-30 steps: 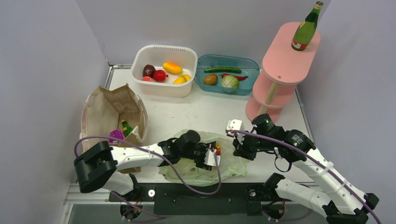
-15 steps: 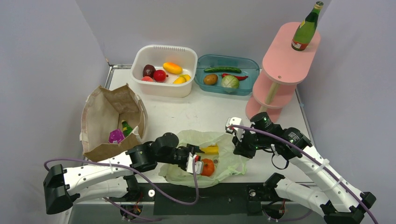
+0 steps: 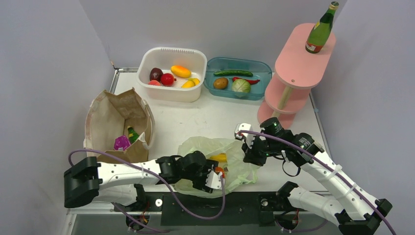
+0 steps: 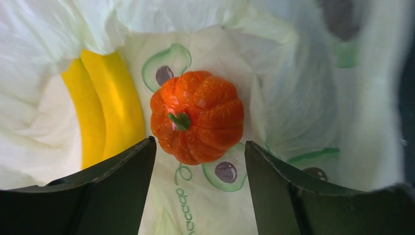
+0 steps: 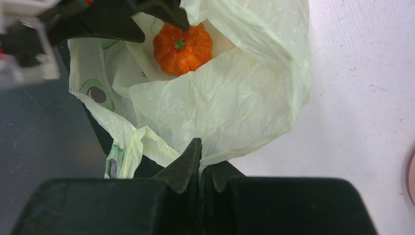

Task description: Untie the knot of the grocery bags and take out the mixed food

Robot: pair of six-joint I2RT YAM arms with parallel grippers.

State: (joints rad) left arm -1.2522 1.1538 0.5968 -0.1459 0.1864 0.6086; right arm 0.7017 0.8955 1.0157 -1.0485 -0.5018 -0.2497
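The pale green plastic bag (image 3: 235,166) lies open at the table's near edge. Inside lie an orange pumpkin-shaped fruit (image 4: 196,116) and a yellow banana (image 4: 100,105); both also show from above, the fruit (image 3: 219,170) and the banana (image 3: 220,157). My left gripper (image 4: 198,156) is open, jaws just short of the fruit, inside the bag's mouth (image 3: 215,177). My right gripper (image 5: 204,164) is shut on the bag's edge (image 5: 230,110) and holds it up. The brown paper bag (image 3: 117,125) stands at the left, holding a purple packet (image 3: 121,142) and a green bottle (image 3: 132,134).
A white tub (image 3: 172,73) of fruit and a blue tray (image 3: 238,78) with cabbage, chilli and cucumber sit at the back. A pink tiered stand (image 3: 293,73) with a green bottle (image 3: 321,28) is at the right.
My left arm swung out, then came back, and its gripper now sits low in the bag's mouth facing the orange fruit. The right gripper stayed put, pinching the bag.
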